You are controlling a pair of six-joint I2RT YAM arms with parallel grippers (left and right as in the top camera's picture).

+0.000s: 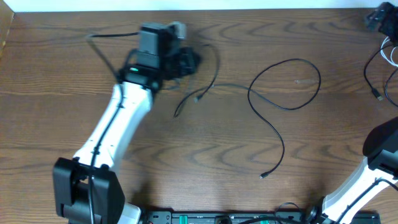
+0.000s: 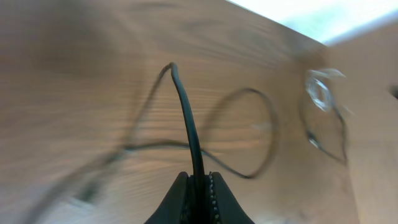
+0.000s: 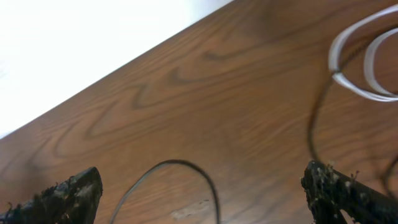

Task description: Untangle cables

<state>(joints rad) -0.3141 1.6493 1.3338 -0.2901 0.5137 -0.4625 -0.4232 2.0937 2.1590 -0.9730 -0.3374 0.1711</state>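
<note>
Left gripper [image 2: 199, 182]: pinched tight on black cable [image 2: 186, 112] near the table's [image 1: 56, 93] far edge, left of middle. Trails rightward from there, looping across the middle, plug tip toward the near edge. Right gripper [image 3: 199, 196]: gaping wide, empty, by the right edge beside white cable [image 3: 354, 84].

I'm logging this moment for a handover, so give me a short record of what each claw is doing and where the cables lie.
left claw: shut on a black cable, which rises from between its fingers
right claw: open, holding nothing
loose loop: black, lying in the middle of the table, plug end toward the robot's side
white cable: coiled near the table's right edge, beside the right claw
</note>
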